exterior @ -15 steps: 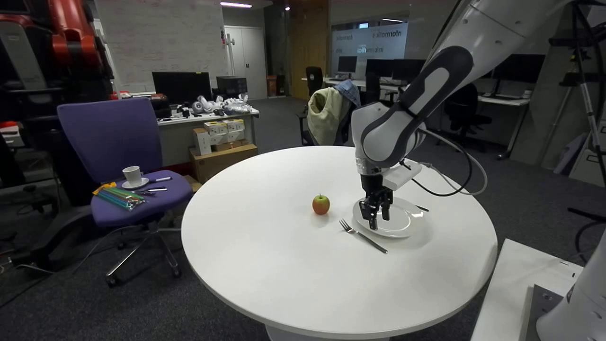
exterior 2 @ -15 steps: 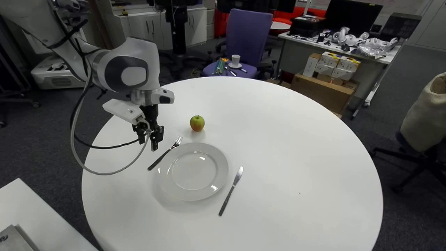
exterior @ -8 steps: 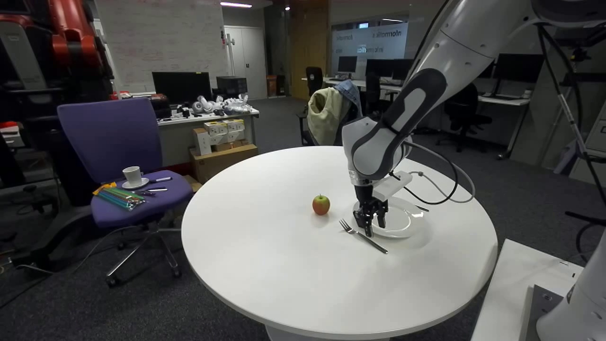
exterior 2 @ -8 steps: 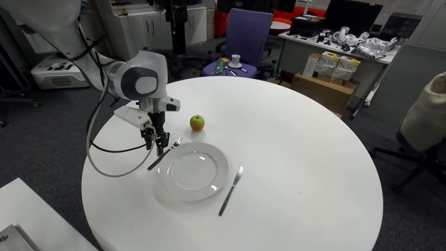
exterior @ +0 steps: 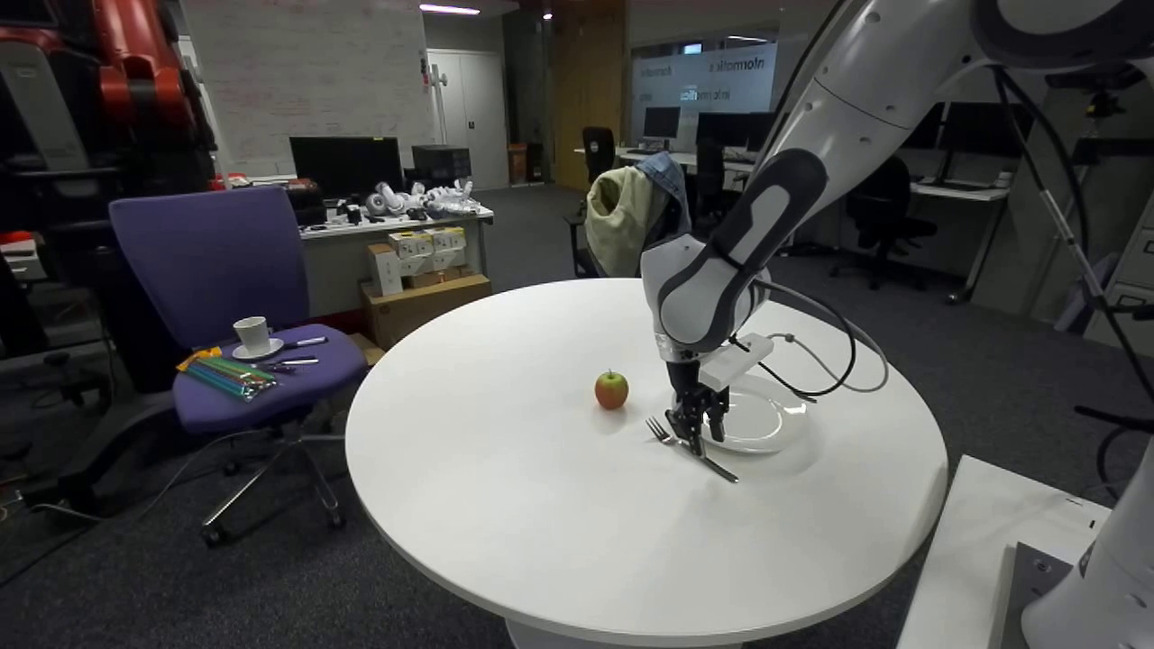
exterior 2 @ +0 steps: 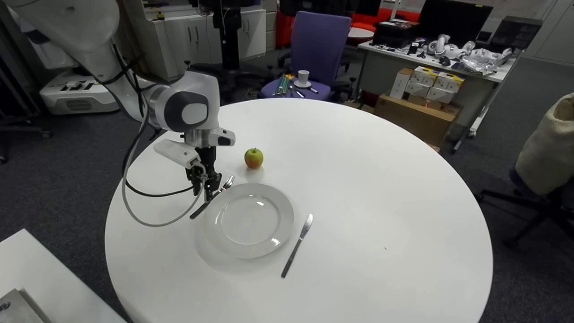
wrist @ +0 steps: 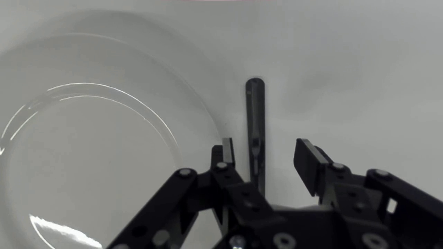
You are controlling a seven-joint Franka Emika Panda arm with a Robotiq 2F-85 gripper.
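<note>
My gripper (wrist: 264, 147) is open, its black fingers standing on either side of a fork handle (wrist: 255, 107) in the wrist view. A gap shows between each finger and the handle, and nothing is gripped. In both exterior views the fingertips hang low over the fork (exterior: 718, 468), whose middle they partly hide. Its tines point towards a red-green apple (exterior 2: 254, 159). Close beside the fork lies a white plate (exterior 2: 251, 220), which fills the left of the wrist view. The fork's tines are out of sight in the wrist view, behind the gripper.
A knife (exterior 2: 297, 246) lies across the plate from the fork. All this is on a round white table (exterior: 541, 541). Cables (exterior 2: 130, 184) loop from the wrist beside the arm. A purple chair (exterior: 212, 270) holds a cup (exterior: 253, 334) on a saucer and a pack of coloured sticks (exterior: 225, 374).
The gripper has come down and across to the fork handle, and its fingers have drawn closer together. Fork, plate, apple and knife have stayed in place.
</note>
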